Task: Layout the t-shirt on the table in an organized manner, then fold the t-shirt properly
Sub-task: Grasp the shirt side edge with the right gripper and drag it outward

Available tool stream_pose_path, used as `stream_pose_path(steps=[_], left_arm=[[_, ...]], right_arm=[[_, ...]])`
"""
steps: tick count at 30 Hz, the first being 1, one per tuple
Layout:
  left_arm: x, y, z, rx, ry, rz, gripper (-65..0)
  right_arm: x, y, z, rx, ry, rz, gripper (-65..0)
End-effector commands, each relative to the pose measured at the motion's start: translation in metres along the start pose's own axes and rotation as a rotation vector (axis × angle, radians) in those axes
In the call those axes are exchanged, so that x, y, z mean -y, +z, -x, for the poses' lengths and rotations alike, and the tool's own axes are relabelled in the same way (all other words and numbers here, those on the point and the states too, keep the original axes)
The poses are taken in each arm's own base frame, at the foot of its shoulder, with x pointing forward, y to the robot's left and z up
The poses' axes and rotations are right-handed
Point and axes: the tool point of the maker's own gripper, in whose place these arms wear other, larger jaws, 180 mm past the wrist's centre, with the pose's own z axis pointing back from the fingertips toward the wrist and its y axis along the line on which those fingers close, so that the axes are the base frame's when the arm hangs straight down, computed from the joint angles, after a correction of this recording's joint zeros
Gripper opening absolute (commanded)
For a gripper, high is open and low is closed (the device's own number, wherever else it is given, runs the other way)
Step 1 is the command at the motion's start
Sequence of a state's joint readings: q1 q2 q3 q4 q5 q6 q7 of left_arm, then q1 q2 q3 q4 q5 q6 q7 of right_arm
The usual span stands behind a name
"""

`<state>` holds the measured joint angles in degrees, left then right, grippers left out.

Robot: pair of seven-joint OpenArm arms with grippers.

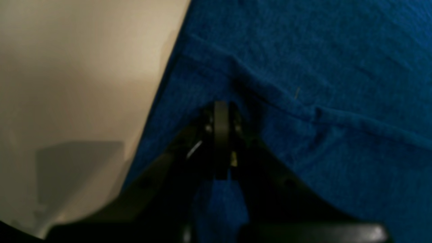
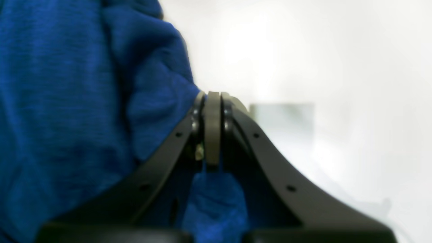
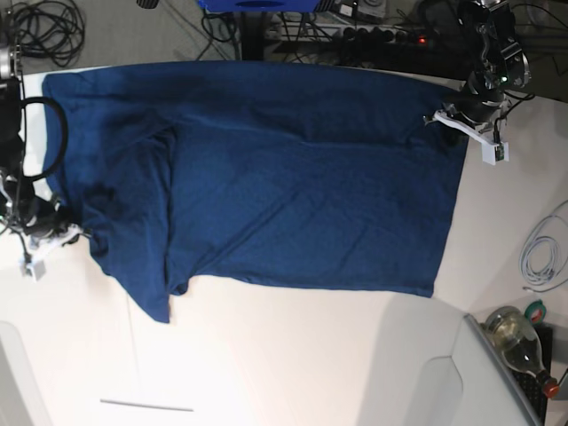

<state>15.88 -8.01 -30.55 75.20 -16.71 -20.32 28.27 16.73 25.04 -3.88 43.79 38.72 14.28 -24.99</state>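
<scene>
Closest to the lens in the right wrist view, the right gripper [image 2: 212, 101] has its jaws pressed together on a bunched fold of the t-shirt [image 2: 67, 101], blue cloth showing both beside the tips and below them between the black arms; the pinch seems meant to give that arm a firm hold on one end of the garment. In the left wrist view the left gripper [image 1: 221, 108] likewise has its jaws clamped together on a hem edge of the t-shirt [image 1: 320, 67], with the pale tabletop [image 1: 67, 84] filling the left of the frame. Farther off, the base view shows why: the t-shirt [image 3: 293, 195] lies spread across the upper half of the white tabletop [image 3: 293, 355], its sleeved end at the left of the frame and its straight hem at the right. The right gripper [image 3: 75, 232] holds the left end and the left gripper [image 3: 441, 117] the upper right corner, probably so the cloth can be drawn taut and flat before folding.
</scene>
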Motion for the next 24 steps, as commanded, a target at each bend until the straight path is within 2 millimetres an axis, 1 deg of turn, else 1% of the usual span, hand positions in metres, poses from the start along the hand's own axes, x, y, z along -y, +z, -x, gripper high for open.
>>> stream_pose_path(steps=[1, 4, 8, 11, 14, 18, 19, 24], left_arm=[[-0.005, 0.003, -0.009, 0.022, -0.013, -0.009, -65.0], [-0.006, 0.003, -0.009, 0.021, -0.012, -0.011, -65.0], [-0.007, 0.003, -0.008, 0.018, -0.01, -0.014, -65.0], [-0.007, 0.005, -0.011, 0.025, -0.013, -0.015, -65.0], [-0.006, 0.01, -0.016, 0.041, -0.03, -0.016, -65.0], [0.0, 0.017, -0.033, 0.089, -0.054, -0.008, -65.0], [0.001, 0.017, -0.035, 0.095, -0.057, -0.008, -65.0], [0.001, 0.018, -0.037, 0.099, -0.058, -0.009, -65.0]], right_arm=[[0.012, 0.01, -0.027, 0.073, -0.016, 0.032, -65.0], [0.014, 0.015, -0.032, 0.101, -0.03, 0.054, -65.0], [0.014, 0.016, -0.031, 0.105, -0.031, 0.056, -65.0], [0.016, 0.016, -0.022, 0.09, -0.03, 0.058, -65.0], [0.008, 0.02, -0.022, 0.106, -0.005, 0.041, -65.0], [-0.006, 0.028, -0.026, 0.136, 0.035, 0.012, -65.0], [-0.008, 0.029, -0.023, 0.127, 0.041, 0.008, -65.0], [-0.024, 0.036, -0.015, 0.12, 0.077, -0.024, -65.0]])
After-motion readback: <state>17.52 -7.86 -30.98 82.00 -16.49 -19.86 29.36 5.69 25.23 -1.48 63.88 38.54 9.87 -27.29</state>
